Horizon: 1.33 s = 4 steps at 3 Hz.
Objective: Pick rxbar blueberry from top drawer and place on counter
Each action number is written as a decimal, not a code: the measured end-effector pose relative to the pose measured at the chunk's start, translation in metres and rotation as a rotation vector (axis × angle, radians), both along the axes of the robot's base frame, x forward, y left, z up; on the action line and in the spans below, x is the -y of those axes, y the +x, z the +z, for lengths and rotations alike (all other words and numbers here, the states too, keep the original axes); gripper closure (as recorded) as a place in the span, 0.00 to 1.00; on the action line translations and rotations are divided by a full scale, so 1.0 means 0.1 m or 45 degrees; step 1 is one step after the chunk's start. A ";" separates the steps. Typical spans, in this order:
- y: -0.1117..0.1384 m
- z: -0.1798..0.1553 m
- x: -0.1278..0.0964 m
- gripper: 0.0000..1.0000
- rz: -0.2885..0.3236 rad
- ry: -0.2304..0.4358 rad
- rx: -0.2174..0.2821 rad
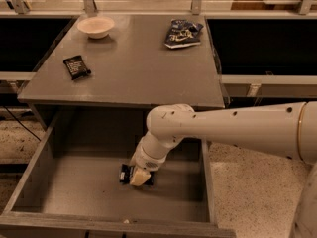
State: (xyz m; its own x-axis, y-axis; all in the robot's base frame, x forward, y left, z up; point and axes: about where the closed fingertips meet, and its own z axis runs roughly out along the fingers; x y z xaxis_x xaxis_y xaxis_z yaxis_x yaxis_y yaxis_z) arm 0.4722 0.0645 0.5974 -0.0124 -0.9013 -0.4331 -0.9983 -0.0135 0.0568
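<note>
The top drawer [64,192] is pulled open below the counter [133,68]. The rxbar blueberry [125,173], a small dark navy wrapper, lies on the drawer floor near the middle, mostly covered by my gripper. My gripper [138,177] reaches down into the drawer from the right on a white arm and sits right on top of the bar. Only the bar's left end and a strip of its right end show.
On the counter stand a pale bowl [96,27] at the back left, a black bar wrapper [77,66] at the left, and a blue-and-white snack bag [182,32] at the back right. The drawer's right wall [207,182] is close beside my arm. Speckled floor lies to the right.
</note>
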 end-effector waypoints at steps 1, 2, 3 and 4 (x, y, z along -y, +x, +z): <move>0.00 0.00 0.00 1.00 0.000 0.000 0.000; -0.11 0.29 0.03 1.00 0.027 -0.015 0.069; -0.36 0.80 0.08 1.00 0.074 -0.043 0.203; -0.56 1.28 0.11 1.00 0.102 -0.083 0.344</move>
State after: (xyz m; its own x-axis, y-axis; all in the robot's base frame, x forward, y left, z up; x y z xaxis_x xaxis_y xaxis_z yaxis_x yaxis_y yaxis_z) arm 0.4164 0.0536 0.7252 0.1676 -0.9209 -0.3520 -0.9733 -0.0979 -0.2074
